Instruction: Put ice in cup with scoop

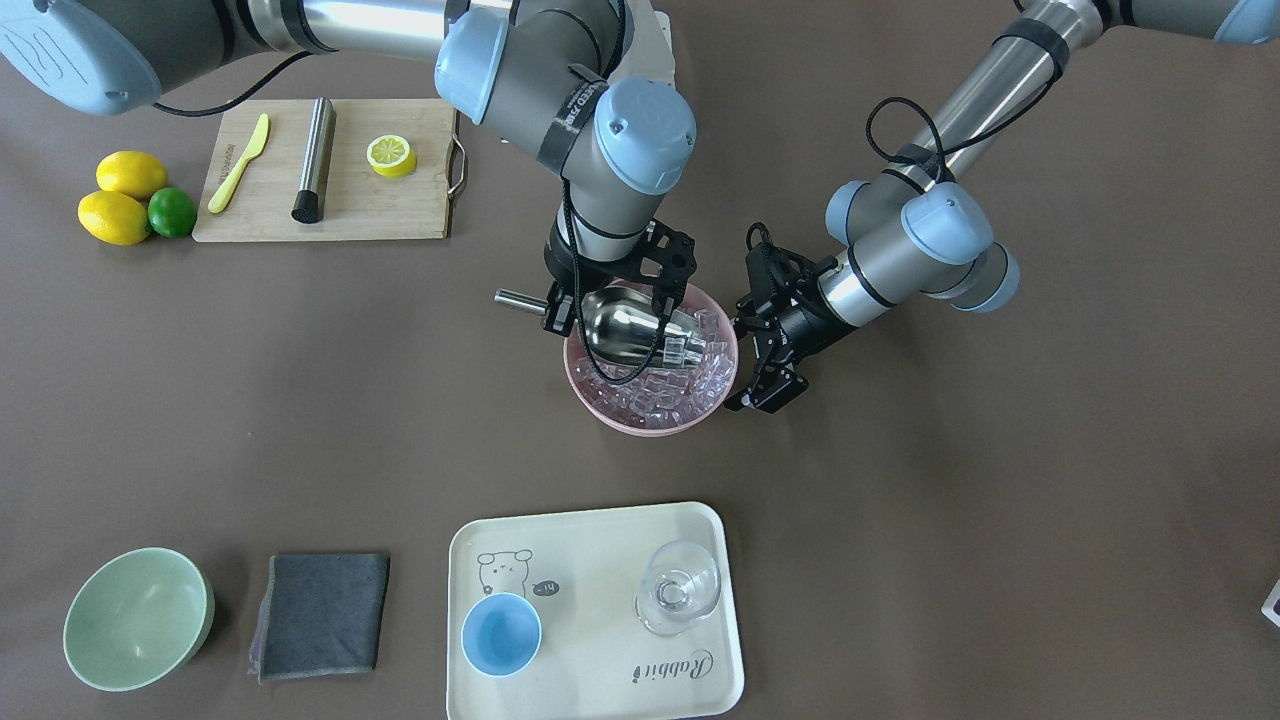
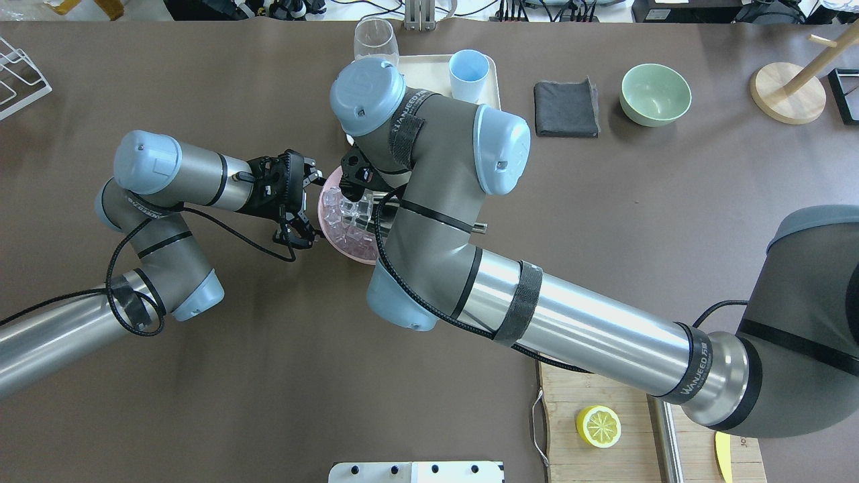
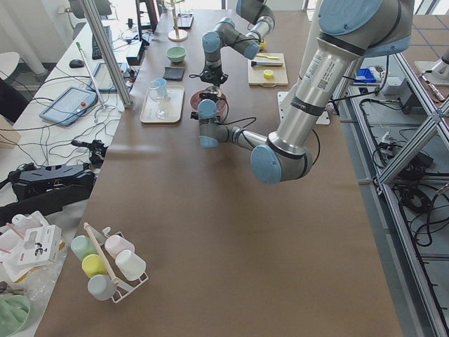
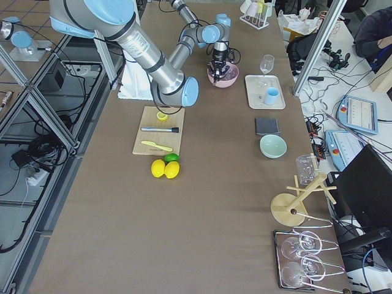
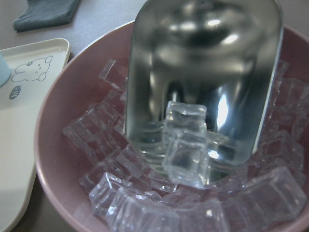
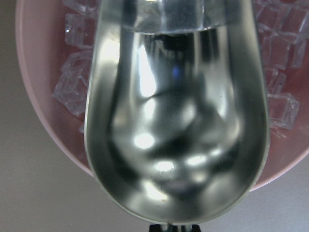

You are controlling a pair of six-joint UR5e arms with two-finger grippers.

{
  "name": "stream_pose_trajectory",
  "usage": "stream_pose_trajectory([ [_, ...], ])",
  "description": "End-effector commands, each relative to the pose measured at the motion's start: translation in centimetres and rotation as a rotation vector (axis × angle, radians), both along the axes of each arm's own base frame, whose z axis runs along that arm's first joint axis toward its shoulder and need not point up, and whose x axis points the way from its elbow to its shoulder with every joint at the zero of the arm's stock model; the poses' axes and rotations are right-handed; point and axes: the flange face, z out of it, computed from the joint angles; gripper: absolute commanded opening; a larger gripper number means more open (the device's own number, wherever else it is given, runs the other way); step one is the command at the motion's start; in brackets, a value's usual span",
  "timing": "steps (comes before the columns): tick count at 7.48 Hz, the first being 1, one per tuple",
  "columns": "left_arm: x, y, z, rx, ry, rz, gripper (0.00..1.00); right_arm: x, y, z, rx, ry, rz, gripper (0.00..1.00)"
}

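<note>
The steel scoop (image 1: pixel 625 325) lies tilted in the pink bowl (image 1: pixel 640 425), its mouth down among the ice (image 1: pixel 660 395). My right gripper (image 1: pixel 562 308) is shut on the scoop's handle. In the left wrist view two ice cubes (image 5: pixel 186 145) sit at the mouth of the scoop (image 5: pixel 203 72). The right wrist view looks down into the scoop's hollow (image 6: pixel 178 121). My left gripper (image 1: pixel 742 362) is open and empty, right beside the bowl's rim; it also shows in the overhead view (image 2: pixel 312 208). The light-blue cup (image 1: pixel 500 633) stands empty on the cream tray (image 1: pixel 600 690).
A clear glass (image 1: pixel 678 588) stands on the tray beside the cup. A pale green bowl (image 1: pixel 138 618) and a grey cloth (image 1: pixel 320 615) lie near it. A cutting board (image 1: pixel 400 205) holds a steel cylinder (image 1: pixel 314 160), a yellow knife and half a lemon.
</note>
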Motion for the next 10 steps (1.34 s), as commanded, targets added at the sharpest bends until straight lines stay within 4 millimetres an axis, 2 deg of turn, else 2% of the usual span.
stream_pose_trajectory([
  [1,-0.1,0.0,0.1,-0.001,-0.001,-0.001,0.97,2.4,1.7,-0.3,0.029,-0.071,-0.023,0.0],
  [4,-0.1,-0.1,0.0,-0.001,0.0,0.004,0.97,6.9,5.0,-0.1,0.038,-0.169,-0.057,0.0],
  [5,-0.2,-0.1,0.1,-0.002,-0.001,0.002,0.97,8.6,5.7,0.7,0.025,-0.169,-0.058,0.0],
  [6,-0.3,-0.2,0.1,-0.002,-0.001,0.001,0.97,12.3,3.8,1.4,-0.007,-0.162,-0.008,0.0],
  [7,-0.4,-0.3,0.1,0.0,-0.001,0.0,0.97,14.8,2.8,3.8,-0.05,-0.159,0.019,0.0],
  [8,-0.5,-0.4,0.1,0.0,-0.001,-0.003,0.97,17.8,0.7,5.2,-0.084,-0.153,0.073,0.0],
  [9,-0.8,-0.7,0.2,0.0,-0.002,-0.006,0.97,22.1,-2.1,8.5,-0.161,-0.139,0.142,0.0],
  [10,-1.5,-1.2,0.3,-0.002,-0.004,-0.008,0.97,27.3,-5.0,12.5,-0.248,-0.135,0.229,0.0],
])
